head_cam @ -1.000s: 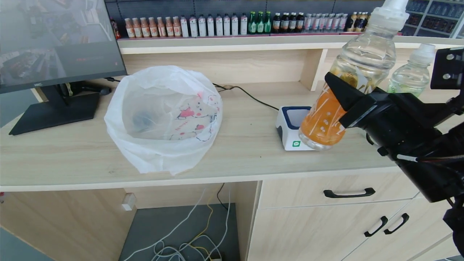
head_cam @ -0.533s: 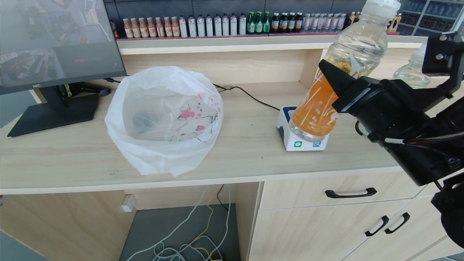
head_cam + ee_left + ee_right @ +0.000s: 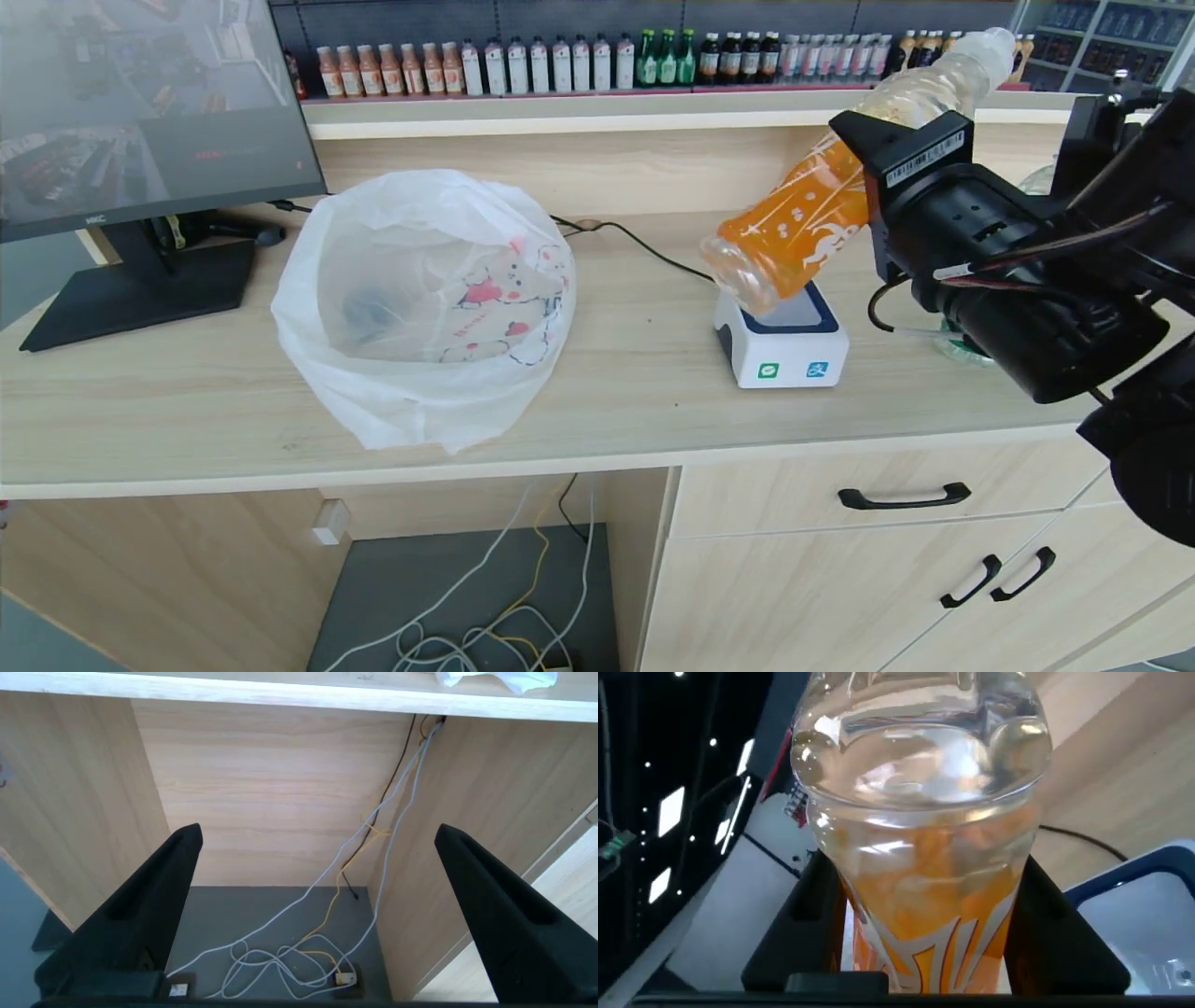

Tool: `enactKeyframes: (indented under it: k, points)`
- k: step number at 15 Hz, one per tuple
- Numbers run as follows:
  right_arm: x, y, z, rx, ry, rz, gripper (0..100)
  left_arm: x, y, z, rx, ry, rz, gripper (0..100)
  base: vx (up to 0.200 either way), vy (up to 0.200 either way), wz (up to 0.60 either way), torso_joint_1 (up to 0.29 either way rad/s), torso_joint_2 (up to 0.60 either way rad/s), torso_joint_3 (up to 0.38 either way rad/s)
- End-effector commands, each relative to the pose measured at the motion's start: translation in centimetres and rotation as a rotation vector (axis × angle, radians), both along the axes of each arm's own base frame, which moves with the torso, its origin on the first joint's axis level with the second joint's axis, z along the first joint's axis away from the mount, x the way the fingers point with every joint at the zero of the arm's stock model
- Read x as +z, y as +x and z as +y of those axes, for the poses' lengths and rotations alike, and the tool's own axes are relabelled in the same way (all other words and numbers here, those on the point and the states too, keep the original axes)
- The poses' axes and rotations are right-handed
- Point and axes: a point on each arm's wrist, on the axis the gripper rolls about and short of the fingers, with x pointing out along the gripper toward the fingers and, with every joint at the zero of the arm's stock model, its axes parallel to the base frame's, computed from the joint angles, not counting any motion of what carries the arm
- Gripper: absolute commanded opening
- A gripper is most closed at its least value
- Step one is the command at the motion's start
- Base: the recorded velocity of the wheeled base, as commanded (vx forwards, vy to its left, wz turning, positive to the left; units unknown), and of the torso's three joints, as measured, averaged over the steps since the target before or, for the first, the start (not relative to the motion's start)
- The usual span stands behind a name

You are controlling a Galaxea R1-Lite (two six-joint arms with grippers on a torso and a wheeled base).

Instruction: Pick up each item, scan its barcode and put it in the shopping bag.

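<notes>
R fingers (image 3: 920,154) clamped on orange bottle (image 3: 803,224), centre-right of frame. Long axis tilted: base low-left just over scanner (image 3: 784,341), cap upper right. Bag (image 3: 420,299) further left. L fingers (image 3: 140,915) wide apart, empty.

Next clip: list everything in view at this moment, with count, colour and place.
bottle: one, orange label, held tilted above the scanner.
scanner: one, white with a blue top, on the counter, right of the bag.
shopping bag: one, translucent white, mid-counter, open.
monitor: one, black, counter's left end.
shelf bottles: one row, mixed colours, behind the counter.
cables: several, white, yellow, black, under the counter.
drawer handles: three, black, cabinet front.
right gripper: black, jaws shut on the bottle.
left gripper: black, jaws open, low, facing the space under the counter.
</notes>
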Motion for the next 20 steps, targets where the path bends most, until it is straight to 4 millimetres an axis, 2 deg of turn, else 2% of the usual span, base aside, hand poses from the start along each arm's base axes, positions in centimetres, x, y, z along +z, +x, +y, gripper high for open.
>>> enactKeyframes:
  k: [1,5,7,10,13,20]
  points:
    - [-0.9,0.7,0.2,0.018,0.097,0.053,0,0.0,0.0,0.0,0.0,0.0,0.0,100,0.0,0.0,0.0,0.0,0.0,0.0]
    - [-1.4,1.5,0.3,0.053,0.255,0.095,0,0.0,0.0,0.0,0.0,0.0,0.0,100,0.0,0.0,0.0,0.0,0.0,0.0]
    - [-2.0,2.7,-0.2,0.037,0.303,0.114,0,0.0,0.0,0.0,0.0,0.0,0.0,100,0.0,0.0,0.0,0.0,0.0,0.0]
    - [-1.3,3.7,-1.1,0.043,0.433,0.095,0,0.0,0.0,0.0,0.0,0.0,0.0,100,0.0,0.0,0.0,0.0,0.0,0.0]
    - [-2.8,5.5,-2.2,-0.007,0.449,0.127,0,0.0,0.0,0.0,0.0,0.002,0.0,100,0.0,0.0,0.0,0.0,0.0,0.0]
    - [-4.0,5.9,-2.5,-0.031,0.488,0.162,0,0.0,0.0,0.0,0.0,0.002,0.0,100,0.0,0.0,0.0,0.0,0.0,0.0]
